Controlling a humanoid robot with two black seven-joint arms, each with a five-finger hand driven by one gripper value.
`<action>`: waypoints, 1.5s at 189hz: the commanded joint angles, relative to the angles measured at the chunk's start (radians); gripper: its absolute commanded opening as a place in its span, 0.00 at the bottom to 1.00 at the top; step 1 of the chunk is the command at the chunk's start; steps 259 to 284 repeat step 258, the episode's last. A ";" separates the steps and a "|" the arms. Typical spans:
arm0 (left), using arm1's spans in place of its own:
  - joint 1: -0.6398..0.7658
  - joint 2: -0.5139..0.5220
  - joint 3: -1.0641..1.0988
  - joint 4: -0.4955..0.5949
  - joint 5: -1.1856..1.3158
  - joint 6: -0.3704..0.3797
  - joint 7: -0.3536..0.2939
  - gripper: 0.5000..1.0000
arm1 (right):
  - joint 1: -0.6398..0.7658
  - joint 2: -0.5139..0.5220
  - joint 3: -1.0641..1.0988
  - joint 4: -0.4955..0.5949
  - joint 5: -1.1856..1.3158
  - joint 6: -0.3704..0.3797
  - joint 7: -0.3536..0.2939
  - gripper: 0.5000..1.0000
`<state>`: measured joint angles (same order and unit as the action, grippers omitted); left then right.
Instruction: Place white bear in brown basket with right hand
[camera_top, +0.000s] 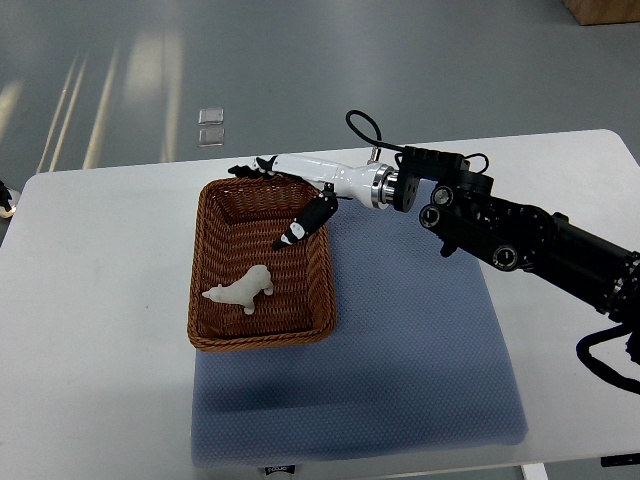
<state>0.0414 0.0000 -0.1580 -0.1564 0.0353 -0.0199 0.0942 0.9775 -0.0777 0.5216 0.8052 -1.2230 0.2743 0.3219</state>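
The small white toy bear lies on its side on the floor of the brown woven wicker basket, so my job looks done. My right hand hovers over the basket's far rim, fingers spread and holding nothing, probably because it has let go. The fingertips at the far edge are dark and hard to separate. My left arm is out of view.

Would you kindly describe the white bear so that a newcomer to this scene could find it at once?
On the white table a blue mat lies, and a brown wicker basket sits at the mat's left edge. The white bear lies on its side on the basket's floor, toward the near end. It is the only pale figure inside; the right hand above the basket's far end is white with black fingers.
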 joint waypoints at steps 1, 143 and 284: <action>0.000 0.000 0.000 0.000 0.000 0.000 0.001 1.00 | -0.005 -0.027 0.017 -0.041 0.168 0.013 -0.003 0.86; 0.000 0.000 0.000 0.000 0.000 0.000 0.001 1.00 | -0.160 -0.120 0.015 -0.304 1.284 0.190 -0.276 0.86; 0.000 0.000 0.000 0.000 0.000 0.000 0.001 1.00 | -0.172 -0.113 0.017 -0.308 1.291 0.192 -0.273 0.86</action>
